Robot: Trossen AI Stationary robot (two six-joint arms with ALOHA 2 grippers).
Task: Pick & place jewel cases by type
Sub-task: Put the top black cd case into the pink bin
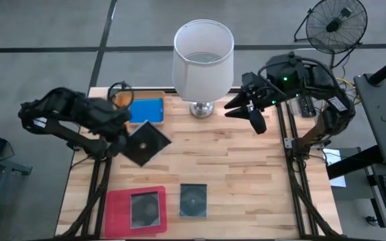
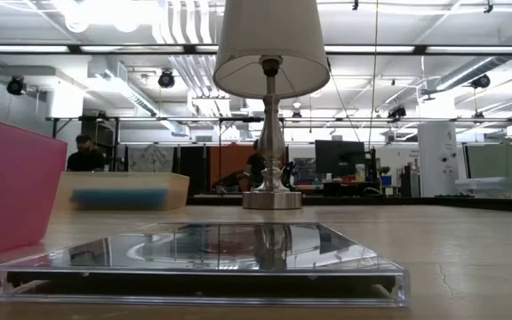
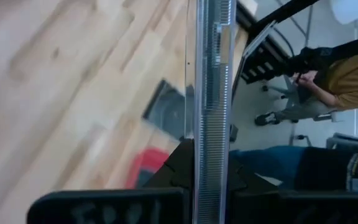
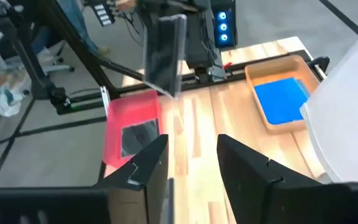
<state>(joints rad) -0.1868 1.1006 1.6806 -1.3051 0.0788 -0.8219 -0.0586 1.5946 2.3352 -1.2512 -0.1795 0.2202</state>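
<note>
**Left gripper holds a dark case above the desk**

The left gripper is closed on a dark transparent jewel case and keeps it lifted over the left part of the desk, near the orange tray with a blue case inside. One dark case lies in the pink tray; another dark case lies on the desk just beside it. The right gripper waits beside the lamp, its fingers apart and holding nothing.
</note>
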